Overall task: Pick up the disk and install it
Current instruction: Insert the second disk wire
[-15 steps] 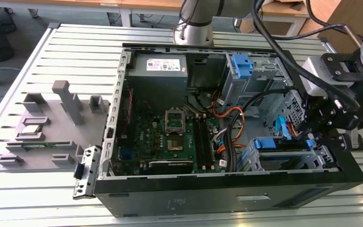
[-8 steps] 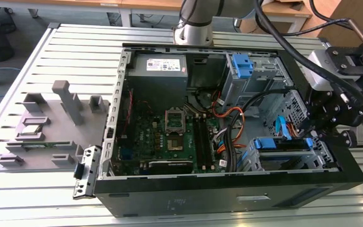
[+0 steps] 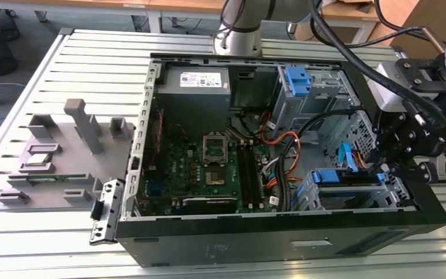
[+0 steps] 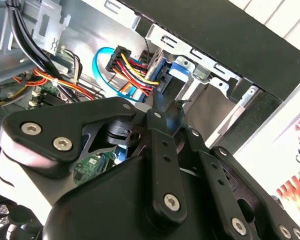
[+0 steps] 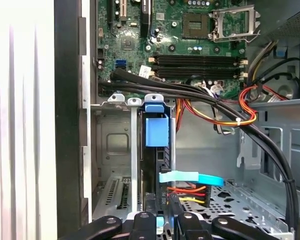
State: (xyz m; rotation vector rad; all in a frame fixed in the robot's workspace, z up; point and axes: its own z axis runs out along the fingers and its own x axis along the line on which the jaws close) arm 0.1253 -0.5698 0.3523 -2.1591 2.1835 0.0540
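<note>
Disk (image 5: 155, 150): seated on edge in the drive cage by the case's front wall, blue bracket tab up, in the first wrist view.
Pincer (image 5: 166, 216): fingers drawn narrow at the disk's cabled end; whether they grip it is unclear.
Case (image 3: 285, 241): open, on the slatted surface (image 3: 91, 58).
Writing: none readable.

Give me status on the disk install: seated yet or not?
Looks mostly seated: the disk with blue bracket rails stands in the grey metal drive cage of the open black computer case. The black gripper sits at its rear edge. Full seating and cable hookup can't be confirmed.
</note>
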